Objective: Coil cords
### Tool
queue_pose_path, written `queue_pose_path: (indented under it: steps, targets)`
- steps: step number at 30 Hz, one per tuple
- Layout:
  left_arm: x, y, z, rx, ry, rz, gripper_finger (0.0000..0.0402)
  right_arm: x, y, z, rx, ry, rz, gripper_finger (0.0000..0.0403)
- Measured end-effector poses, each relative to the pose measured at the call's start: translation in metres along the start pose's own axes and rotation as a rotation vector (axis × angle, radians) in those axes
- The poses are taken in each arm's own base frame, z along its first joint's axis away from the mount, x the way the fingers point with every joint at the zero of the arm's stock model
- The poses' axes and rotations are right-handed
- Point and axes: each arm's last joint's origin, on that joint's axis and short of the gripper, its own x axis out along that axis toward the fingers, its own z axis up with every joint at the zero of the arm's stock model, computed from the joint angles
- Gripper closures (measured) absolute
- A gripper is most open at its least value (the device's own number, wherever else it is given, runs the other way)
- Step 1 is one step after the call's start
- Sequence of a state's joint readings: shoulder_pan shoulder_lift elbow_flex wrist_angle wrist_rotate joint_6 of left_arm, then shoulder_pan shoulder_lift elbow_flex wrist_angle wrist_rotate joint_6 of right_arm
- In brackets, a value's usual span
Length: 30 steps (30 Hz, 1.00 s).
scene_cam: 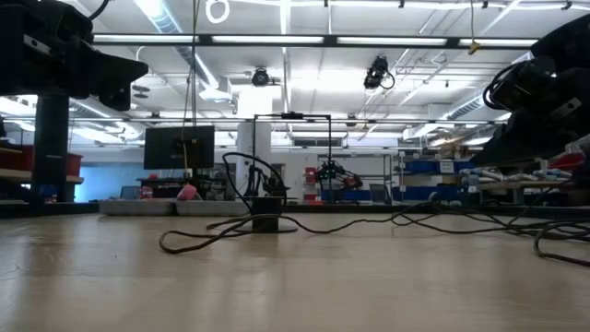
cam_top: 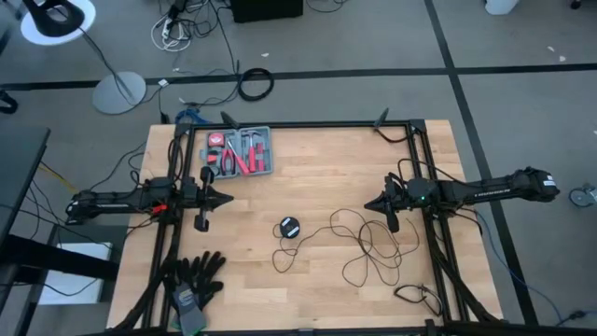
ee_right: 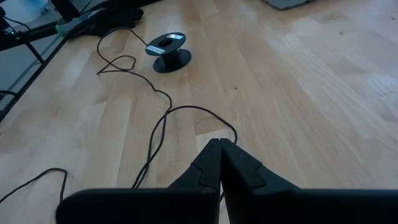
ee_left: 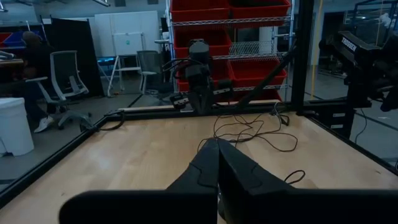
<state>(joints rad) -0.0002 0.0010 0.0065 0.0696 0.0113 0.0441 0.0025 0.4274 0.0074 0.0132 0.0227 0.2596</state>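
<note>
**Loose cord spread on the table, both grippers closed and empty**

Wooden table [cam_top: 308, 280] fills the frame from above, ringed by a black metal frame, and it is the largest thing in view. Two dark arms reach in over it from opposite sides. The left gripper [cam_top: 227, 198] hangs over the left part of the top, just below a grey tool tray [cam_top: 266, 154]; its fingers [ee_left: 214, 165] are pressed tightly together with nothing between them. The right gripper [cam_top: 368, 203] sits above the right part of the table, its fingers [ee_right: 217, 163] likewise closed tight and holding nothing, their tips poised just over a bend of wire.

A tool tray with red-handled tools lies near the far left edge. A pair of black gloves [cam_top: 198, 273] rests at the near left corner.

The cords [cam_top: 368, 245] lie uncoiled in loose, thin black loops across the right-centre of the table, below and beside the right gripper and touching neither gripper. One strand trails left to a small round black puck [cam_top: 290, 227] near the middle of the table, which stands between the two grippers and apart from both.
</note>
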Motion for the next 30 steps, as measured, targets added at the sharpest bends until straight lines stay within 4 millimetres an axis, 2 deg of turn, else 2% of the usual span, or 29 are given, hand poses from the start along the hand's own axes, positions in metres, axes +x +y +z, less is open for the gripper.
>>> queue_pose_path:
  steps: [14,30]
  targets:
    - [0.0,0.0,0.0,0.0,-0.001,0.0,0.0396,0.0,0.0,0.0002,0.0,-0.002,0.0,0.0394]
    - [0.0,0.0,0.0,0.0,0.0,0.0,0.0396,-0.0004,0.001,0.008,-0.013,-0.089,-0.015,0.0394]
